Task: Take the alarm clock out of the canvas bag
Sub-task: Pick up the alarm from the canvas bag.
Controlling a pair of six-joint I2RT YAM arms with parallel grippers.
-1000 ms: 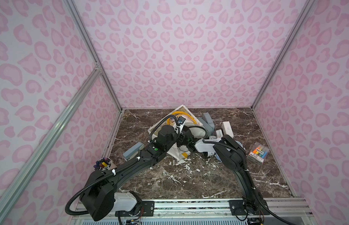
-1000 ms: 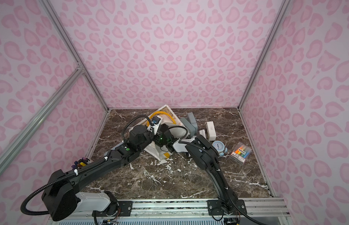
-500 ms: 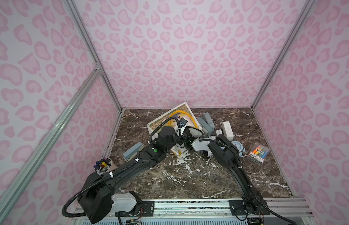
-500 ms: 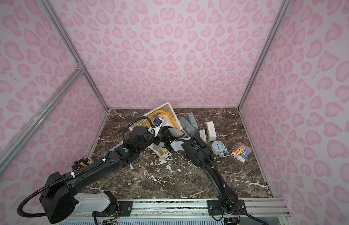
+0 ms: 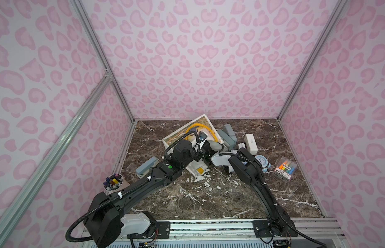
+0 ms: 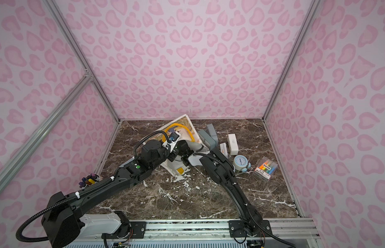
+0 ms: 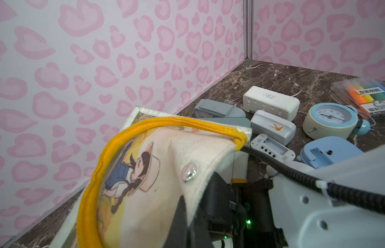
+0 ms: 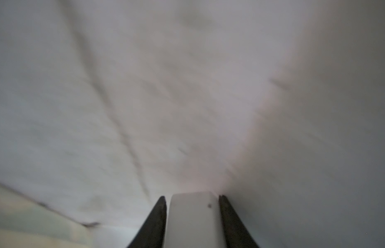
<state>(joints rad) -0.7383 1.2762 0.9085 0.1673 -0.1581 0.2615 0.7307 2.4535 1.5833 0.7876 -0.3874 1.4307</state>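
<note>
**Top views:** we are seeing the bag (image 5: 181, 135) tilted up about as high as a second ago. The right arm is reaching further into its mouth, uncovering the round clock (image 6: 240, 160) by the marker pack (image 6: 265, 168). The left gripper (image 5: 199, 155) is pinching the bag's rim, jaws closed. Both arms are hiding the mouth.

**Left wrist:** the bag's printed flap is hanging lifted, its yellow handle (image 7: 97, 171) arching over. White boxes (image 7: 271, 103) are lying beyond.

**Right wrist:** blurred cloth is filling the view. Inside the bag, the right gripper (image 8: 192, 196) is clamping the clock (image 8: 193, 216), a white block.
</note>
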